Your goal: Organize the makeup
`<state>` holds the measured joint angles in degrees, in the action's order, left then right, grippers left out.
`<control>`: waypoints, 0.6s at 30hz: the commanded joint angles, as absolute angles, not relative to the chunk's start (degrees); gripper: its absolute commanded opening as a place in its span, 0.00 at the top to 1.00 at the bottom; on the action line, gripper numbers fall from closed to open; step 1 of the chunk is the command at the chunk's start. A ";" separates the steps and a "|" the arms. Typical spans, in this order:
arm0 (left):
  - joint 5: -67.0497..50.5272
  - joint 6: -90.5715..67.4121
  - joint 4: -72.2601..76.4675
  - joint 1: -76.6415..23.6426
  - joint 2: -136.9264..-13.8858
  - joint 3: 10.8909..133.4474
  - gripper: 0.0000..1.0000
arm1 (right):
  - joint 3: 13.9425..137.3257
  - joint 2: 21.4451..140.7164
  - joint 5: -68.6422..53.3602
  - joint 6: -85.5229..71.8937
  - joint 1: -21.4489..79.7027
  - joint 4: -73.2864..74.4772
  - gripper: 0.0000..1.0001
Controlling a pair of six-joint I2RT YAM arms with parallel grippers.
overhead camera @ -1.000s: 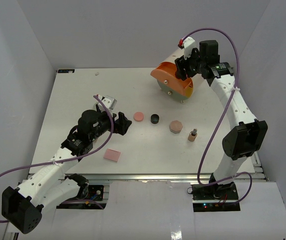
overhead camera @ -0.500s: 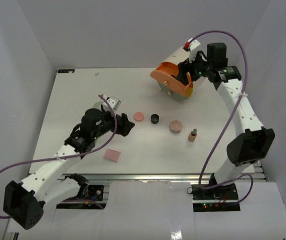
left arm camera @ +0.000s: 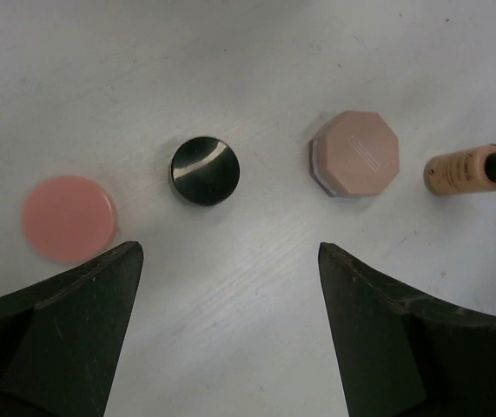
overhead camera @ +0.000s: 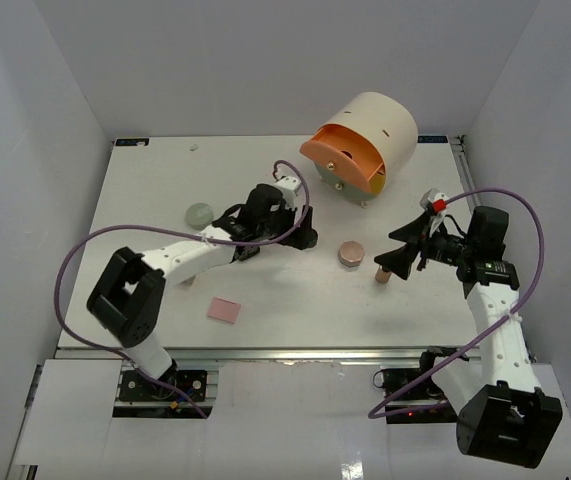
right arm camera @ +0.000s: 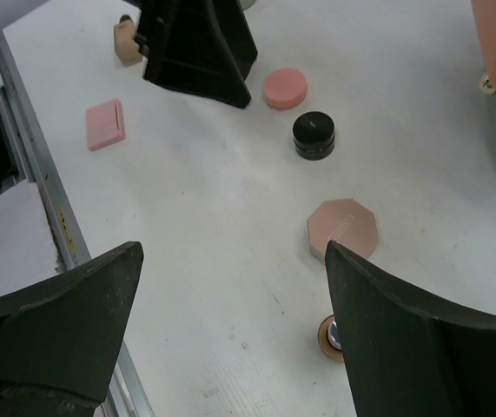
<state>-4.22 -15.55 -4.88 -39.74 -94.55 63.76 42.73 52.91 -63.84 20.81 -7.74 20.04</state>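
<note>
— So, working outward from the near edge, what is looking risky?

— Nearest, the flat pink square (overhead camera: 225,310) is lying well to the left of the octagonal compact (overhead camera: 351,252), out of anyone's way. The tan tube (overhead camera: 382,272) is worrying me more. It is standing just to the compact's near right, and the right gripper (right arm camera: 232,252) is hanging beside it with its fingers spread wide, holding nothing.

— A tipping hazard, then?

— I am thinking so. A narrow upright tube is going over if a finger clips it, and then it is rolling away.

— And further out?

— The left gripper (left arm camera: 228,252), also gaping and empty, is hovering over the black jar (left arm camera: 204,170). The jar is sitting left of the compact, with the pink round compact (left arm camera: 68,217) beyond it on the same side. Fingers that wide are likely pushing a neighbour while closing.

— Both grippers are crowding that compact.

— Yes, a clash is looking possible. The cream cylinder (overhead camera: 380,125) is standing far behind the compact, its orange front facing us.
</note>
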 commanded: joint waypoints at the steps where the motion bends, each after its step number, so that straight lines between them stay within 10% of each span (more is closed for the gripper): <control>1: 3.44 -15.08 -8.45 -42.15 -103.60 74.29 0.07 | 41.65 48.38 -69.37 16.01 -9.93 7.91 0.07; 18: 13.95 -13.10 -18.37 -44.74 -120.50 91.38 0.18 | 41.31 47.02 -68.73 14.77 -10.11 7.38 0.06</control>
